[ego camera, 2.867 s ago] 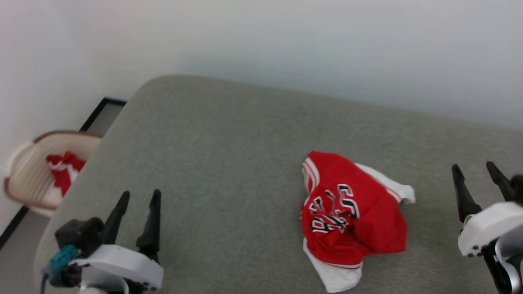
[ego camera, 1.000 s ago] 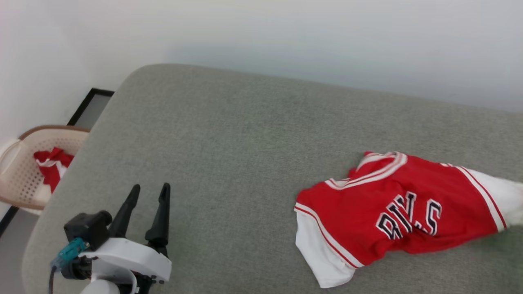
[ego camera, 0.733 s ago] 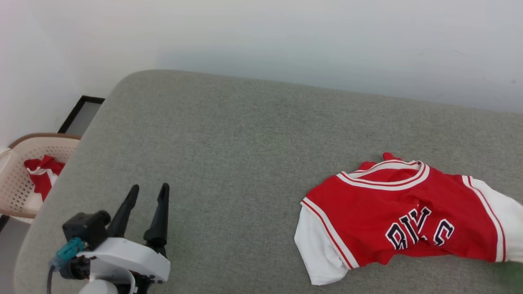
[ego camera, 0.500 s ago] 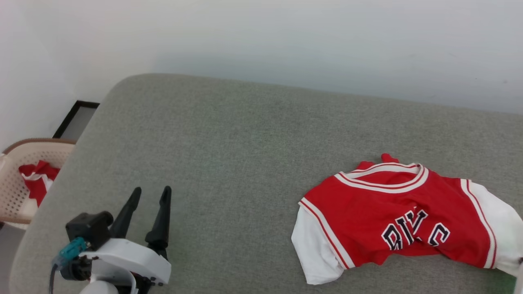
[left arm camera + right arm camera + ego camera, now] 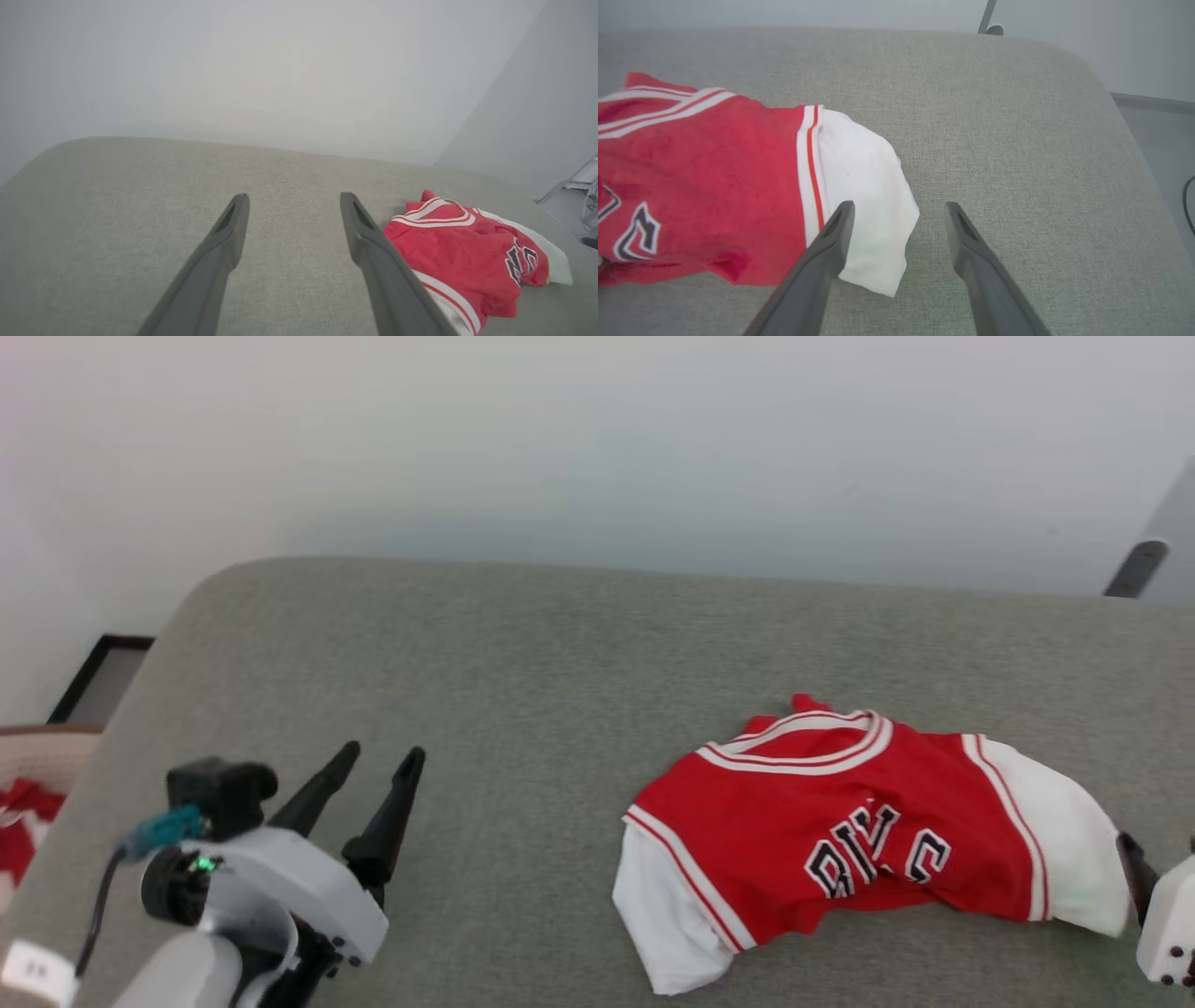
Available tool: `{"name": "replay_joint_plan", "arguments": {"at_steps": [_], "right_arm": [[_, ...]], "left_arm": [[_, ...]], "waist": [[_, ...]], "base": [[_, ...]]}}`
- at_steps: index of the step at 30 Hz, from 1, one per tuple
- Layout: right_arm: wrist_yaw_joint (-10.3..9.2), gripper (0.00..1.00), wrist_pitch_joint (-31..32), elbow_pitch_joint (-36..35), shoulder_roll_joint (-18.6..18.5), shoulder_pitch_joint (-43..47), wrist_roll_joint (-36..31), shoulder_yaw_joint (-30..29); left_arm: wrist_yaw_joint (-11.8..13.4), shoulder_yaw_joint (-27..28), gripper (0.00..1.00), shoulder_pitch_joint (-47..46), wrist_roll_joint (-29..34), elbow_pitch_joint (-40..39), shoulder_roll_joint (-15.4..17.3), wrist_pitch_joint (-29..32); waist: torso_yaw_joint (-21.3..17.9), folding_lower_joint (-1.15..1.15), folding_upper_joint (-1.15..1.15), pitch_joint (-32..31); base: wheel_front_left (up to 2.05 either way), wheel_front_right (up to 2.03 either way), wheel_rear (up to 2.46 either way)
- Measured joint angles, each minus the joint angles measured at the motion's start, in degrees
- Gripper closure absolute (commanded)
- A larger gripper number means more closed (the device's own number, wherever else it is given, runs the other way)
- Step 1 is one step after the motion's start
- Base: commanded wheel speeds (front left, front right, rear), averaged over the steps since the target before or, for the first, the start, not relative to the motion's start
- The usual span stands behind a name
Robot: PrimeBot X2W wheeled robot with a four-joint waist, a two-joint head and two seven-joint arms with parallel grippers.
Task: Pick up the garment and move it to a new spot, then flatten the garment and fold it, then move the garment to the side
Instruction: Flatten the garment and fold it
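Red jersey cloth, the garment [image 5: 840, 831] lies chest-up but rumpled on the right part of the grey tabletop [image 5: 523, 663], its lettering creased, so flattening looks like the step in hand. The left claw [image 5: 383, 751] hovers well apart at lower left, spread and empty; the right claw [image 5: 1158, 845] peeks in just beside the white sleeve [image 5: 1064, 859].

Left wrist: the left claw [image 5: 294, 196] points across bare tabletop, with the garment [image 5: 448, 247] off to one side.

Right wrist: the right claw [image 5: 900, 205] stands open over the white sleeve [image 5: 864, 196], gripping nothing, seemingly having just let go of it.

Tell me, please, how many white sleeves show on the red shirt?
2: the left sleeve at the shirt's left end, the right sleeve at its right end, by the right gripper.
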Motion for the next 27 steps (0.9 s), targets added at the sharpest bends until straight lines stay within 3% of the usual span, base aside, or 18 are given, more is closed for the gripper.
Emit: {"name": "replay_joint_plan", "arguments": {"at_steps": [10,15,27], "right_arm": [[0.00,0.00,-9.9,-12.6,6.5,4.6,-3.4,-0.8],[0.00,0.00,-15.9,-17.1,9.9,6.4,-6.4,-0.6],[0.00,0.00,-21.2,-21.1,13.8,7.2,-7.0,-0.2]], "left_arm": [[-1.4,-2.8,0.00,-6.4,-7.1,0.0,2.2,17.7],[-1.2,-4.9,0.00,-9.2,-11.3,2.0,1.7,27.3],[4.5,-7.9,0.00,-11.8,-19.3,10.0,0.4,45.2]], "waist": [[-5.6,0.00,0.00,-1.7],[-8.7,0.00,0.00,-2.2],[-15.4,0.00,0.00,-1.8]], "base": [[0.00,0.00,0.00],[0.00,0.00,0.00],[0.00,0.00,0.00]]}}
